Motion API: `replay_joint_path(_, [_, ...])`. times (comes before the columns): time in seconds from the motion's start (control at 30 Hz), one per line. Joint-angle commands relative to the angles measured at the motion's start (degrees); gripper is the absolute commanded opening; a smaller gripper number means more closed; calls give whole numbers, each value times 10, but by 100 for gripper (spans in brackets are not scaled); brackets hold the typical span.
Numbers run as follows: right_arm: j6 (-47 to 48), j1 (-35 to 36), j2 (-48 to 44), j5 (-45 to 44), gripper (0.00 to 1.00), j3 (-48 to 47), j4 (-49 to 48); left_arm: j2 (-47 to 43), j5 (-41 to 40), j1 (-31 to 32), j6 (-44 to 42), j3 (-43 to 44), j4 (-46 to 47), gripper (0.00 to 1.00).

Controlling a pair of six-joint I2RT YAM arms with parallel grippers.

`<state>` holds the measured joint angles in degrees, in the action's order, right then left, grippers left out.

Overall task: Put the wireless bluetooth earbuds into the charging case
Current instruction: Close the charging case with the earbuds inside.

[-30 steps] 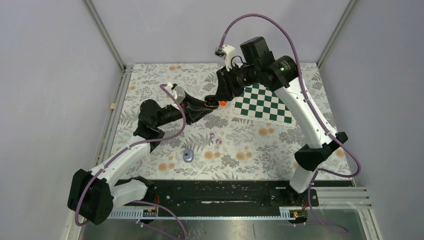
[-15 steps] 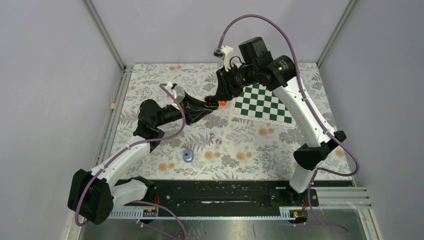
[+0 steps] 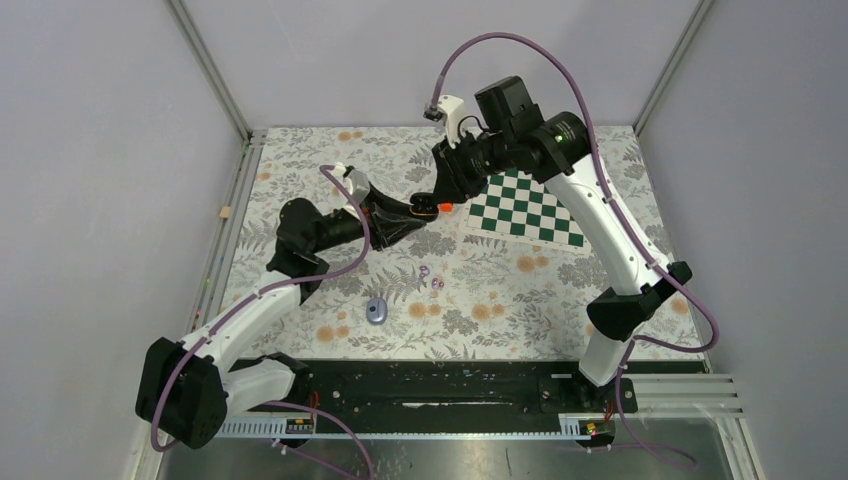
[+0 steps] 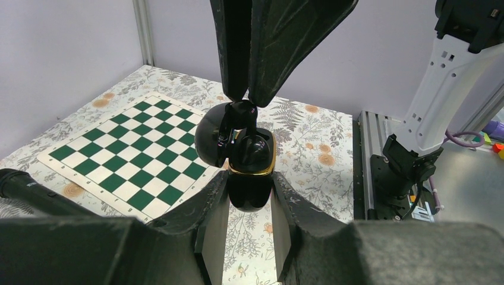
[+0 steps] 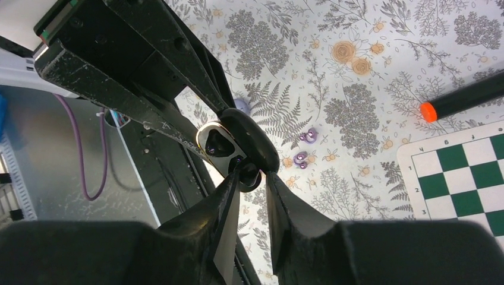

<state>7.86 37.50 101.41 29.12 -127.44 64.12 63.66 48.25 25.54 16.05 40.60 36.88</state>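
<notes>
The left gripper (image 4: pixel 249 199) stays clenched on the open black charging case (image 4: pixel 251 163), held above the floral mat (image 3: pixel 300 160). The right gripper (image 5: pixel 252 185) has narrowed since a second ago; its fingertips straddle a small dark part at the case's mouth, grip unclear. Two lilac earbuds (image 5: pixel 309 136) lie unmoved on the mat, well apart from the case

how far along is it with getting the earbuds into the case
Done: the black case is off the table with its lid open, gripped in the left hand. In hand: the right hand pinches what looks like a black earbud at the case's mouth, not yet seated. Left: two lilac earbuds lie loose on the cloth, apart from the lilac case.
</notes>
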Motion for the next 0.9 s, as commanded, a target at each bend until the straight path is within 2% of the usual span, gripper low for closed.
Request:
replay_joint_path(0.0, [43, 9, 0, -38, 29, -10, 25, -4, 25, -1, 10, 34, 49, 0])
replay_joint_path(0.4, [157, 30, -5, -23, 29, -21, 50, 4, 40, -1, 17, 35, 54, 0])
replay_joint_path(0.53, [152, 30, 3, -19, 38, -35, 59, 4, 45, -1, 15, 35, 50, 0])
replay_joint_path(0.87, [113, 30, 25, -25, 40, -64, 66, 6, 64, -1, 9, 38, 48, 0])
